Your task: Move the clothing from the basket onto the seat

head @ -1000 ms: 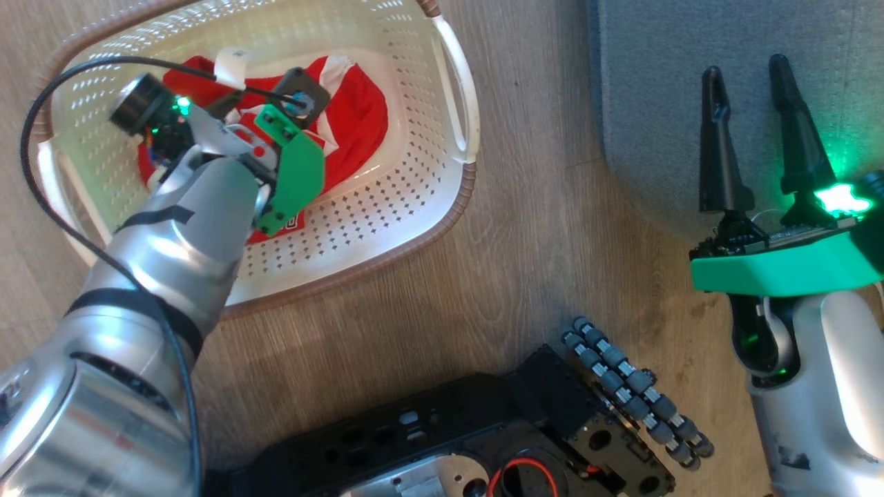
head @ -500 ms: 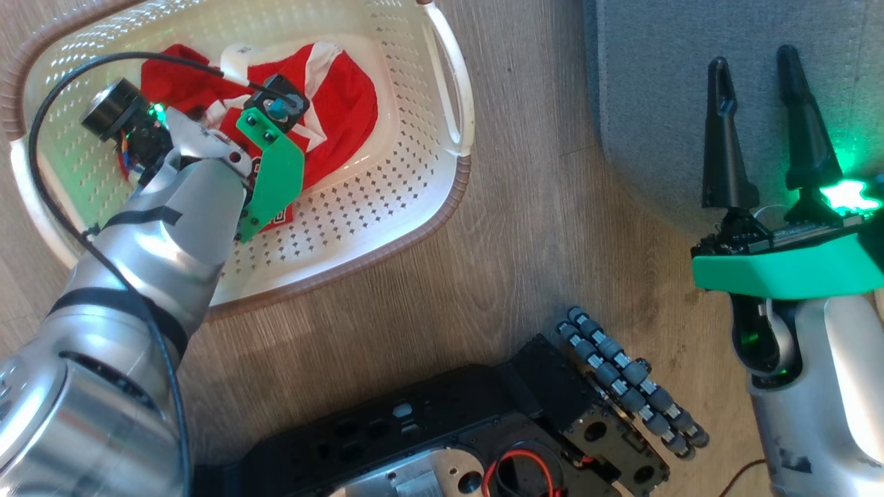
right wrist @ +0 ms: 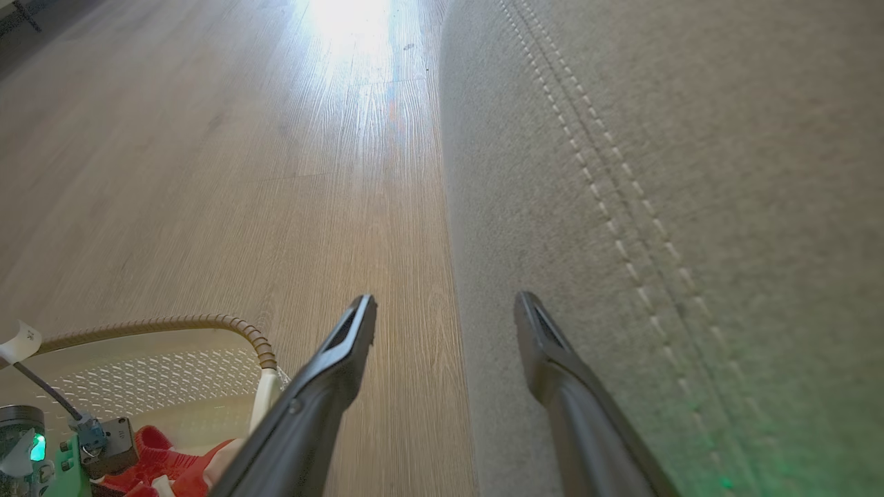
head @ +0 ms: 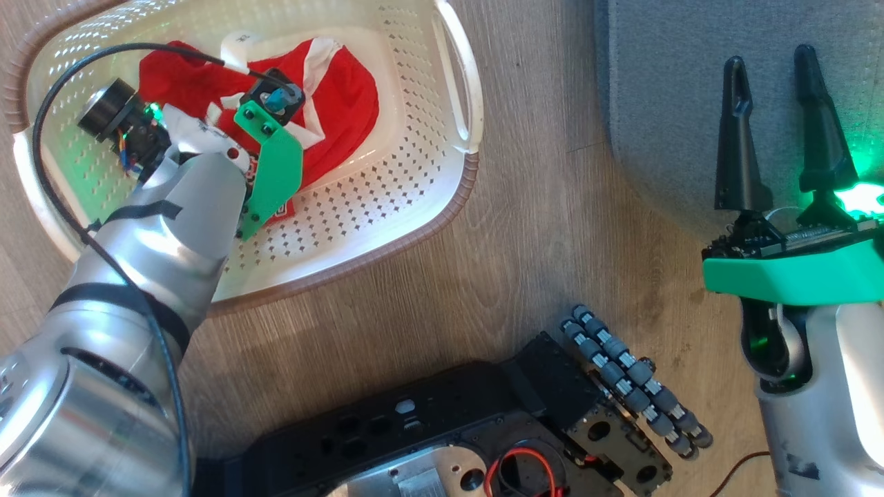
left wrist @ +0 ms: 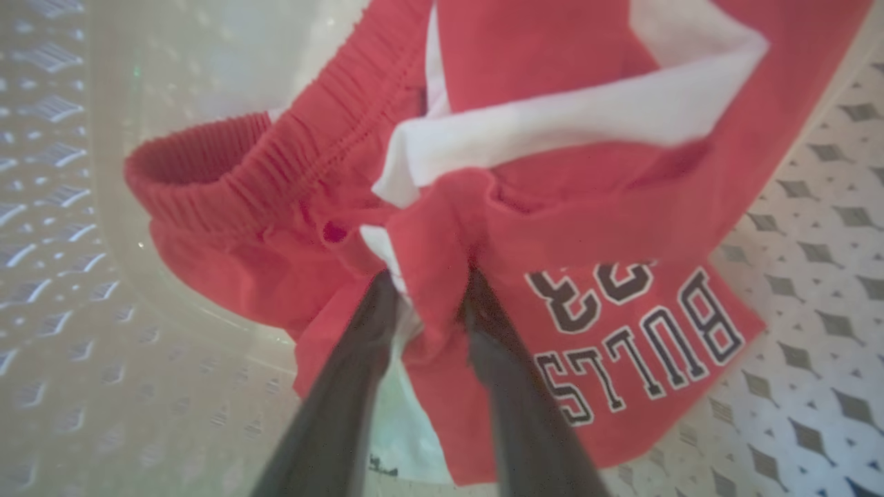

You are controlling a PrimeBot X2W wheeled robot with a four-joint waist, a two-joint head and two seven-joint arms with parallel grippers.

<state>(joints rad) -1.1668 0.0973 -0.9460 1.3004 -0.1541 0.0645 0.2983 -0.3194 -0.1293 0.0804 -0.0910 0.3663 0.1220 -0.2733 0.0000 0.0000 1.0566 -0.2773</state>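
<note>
The cream basket (head: 407, 207) stands on the floor at the upper left, holding the red clothing (head: 345, 103). My left arm reaches down into it. In the left wrist view my left gripper (left wrist: 428, 286) is closing on a raised fold of the red garment with white bands and lettering (left wrist: 621, 331). A plain red garment with an elastic band (left wrist: 207, 179) lies beside it. My right gripper (head: 770, 62) stands open over the edge of the grey seat (head: 663, 103), nothing between its fingers. The seat's stitching (right wrist: 608, 207) runs along its top.
A wooden floor (head: 539, 228) separates basket and seat. My black base (head: 449, 428) with its roller wheel (head: 635, 379) fills the bottom middle. A black cable (head: 62, 76) loops over the basket's left side. A white paper label (head: 235, 48) sticks up in the basket.
The head view has shifted a little. My left wrist has drawn slightly toward the basket's left side, and the red fabric lies much as before. The right gripper stays open.
</note>
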